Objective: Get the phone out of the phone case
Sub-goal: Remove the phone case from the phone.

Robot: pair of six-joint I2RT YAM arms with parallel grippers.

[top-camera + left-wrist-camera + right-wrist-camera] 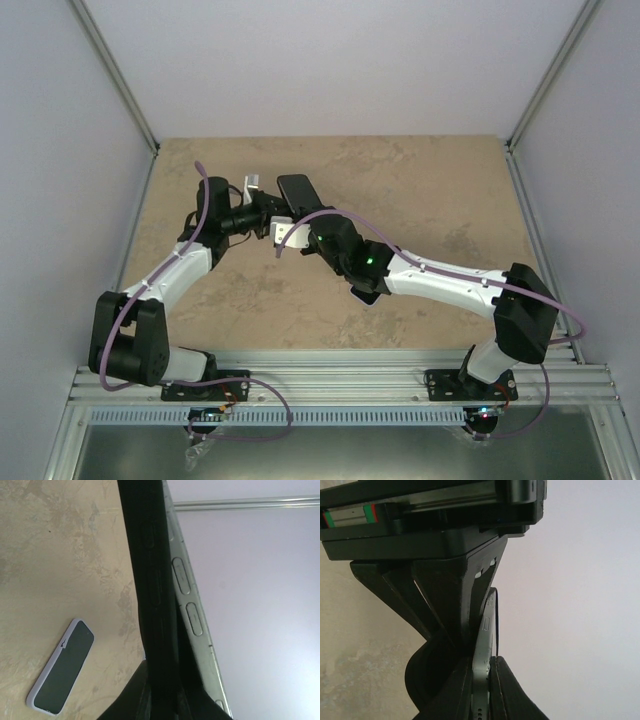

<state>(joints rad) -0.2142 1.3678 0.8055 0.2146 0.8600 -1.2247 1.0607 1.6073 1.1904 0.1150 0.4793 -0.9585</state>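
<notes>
My two grippers meet above the middle back of the table. The left gripper (262, 208) is shut on the black phone case (152, 580), held on edge in the left wrist view. The phone (189, 605) shows as a silver-green side with buttons, standing slightly away from the case on its right. The right gripper (287, 232) is shut on the phone's metal edge (483, 670), one finger on each face. The black case (427, 672) bulges off to its left. In the top view a dark flat face sticks out behind the grippers.
A second phone (62, 672) with a dark screen and a pale rim lies flat on the tan table (430, 190); it also shows in the top view (297, 189) partly under the right arm. Grey walls enclose the table on three sides.
</notes>
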